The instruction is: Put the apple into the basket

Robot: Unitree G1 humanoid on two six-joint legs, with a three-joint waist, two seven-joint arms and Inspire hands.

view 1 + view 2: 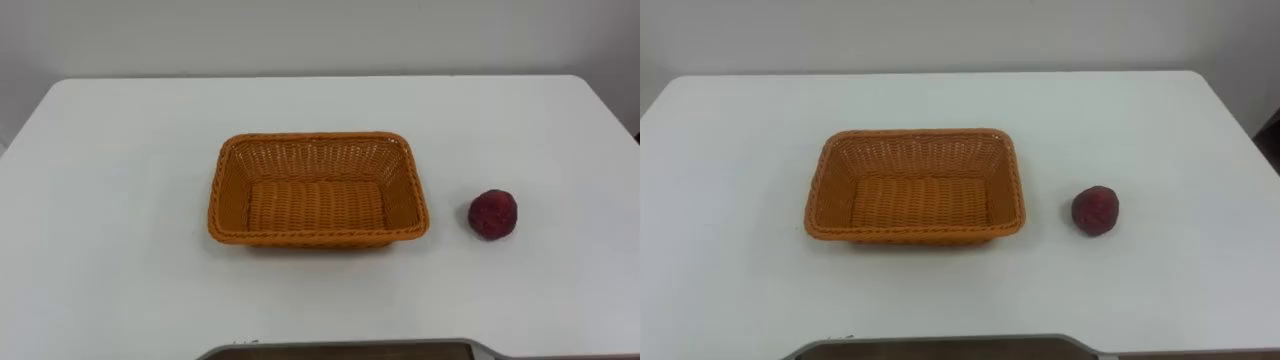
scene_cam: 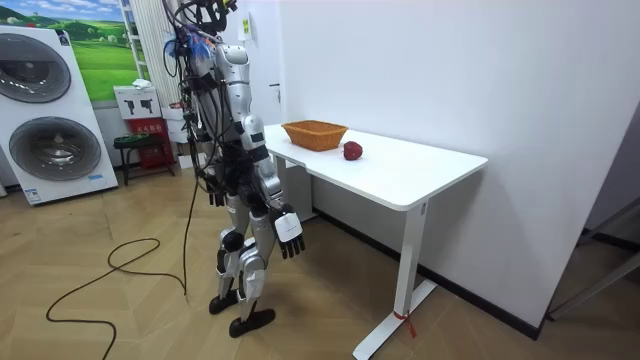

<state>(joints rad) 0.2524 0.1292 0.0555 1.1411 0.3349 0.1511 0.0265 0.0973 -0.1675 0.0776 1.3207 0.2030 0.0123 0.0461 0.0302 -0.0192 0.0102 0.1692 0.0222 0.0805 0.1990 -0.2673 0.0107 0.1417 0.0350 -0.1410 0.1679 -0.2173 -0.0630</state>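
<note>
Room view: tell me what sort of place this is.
Probably a laundry or utility room used as a test space: stacked washing machines by the wall, and a white table carrying a basket and an apple.

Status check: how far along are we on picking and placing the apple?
Done: nothing yet; the wicker basket is empty. In hand: nothing. The apple lies on the white table to the basket's right, apart from it, and in the room view the right hand hangs open beside the robot, below the tabletop. Left: reach, grasp the apple and place it, presumably in the basket.
</note>
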